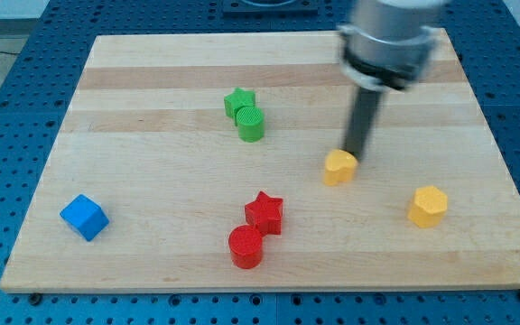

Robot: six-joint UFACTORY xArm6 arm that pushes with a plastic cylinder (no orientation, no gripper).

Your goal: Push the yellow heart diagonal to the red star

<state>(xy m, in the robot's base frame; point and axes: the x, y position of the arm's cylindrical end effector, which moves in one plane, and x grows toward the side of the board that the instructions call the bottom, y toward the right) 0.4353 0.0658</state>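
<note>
The yellow heart (338, 168) lies right of the board's middle. The red star (264, 213) lies below and to the left of it, with a red cylinder (246, 247) touching its lower left side. My tip (354, 155) stands just at the heart's upper right edge, touching or nearly touching it. The rod rises from there to the arm's blurred grey head at the view's top right.
A green star (238, 102) and a green cylinder (251, 124) sit together above the middle. A blue cube (84, 218) lies at the lower left. A yellow hexagon (428, 206) lies at the lower right. The wooden board (152, 81) rests on a blue perforated table.
</note>
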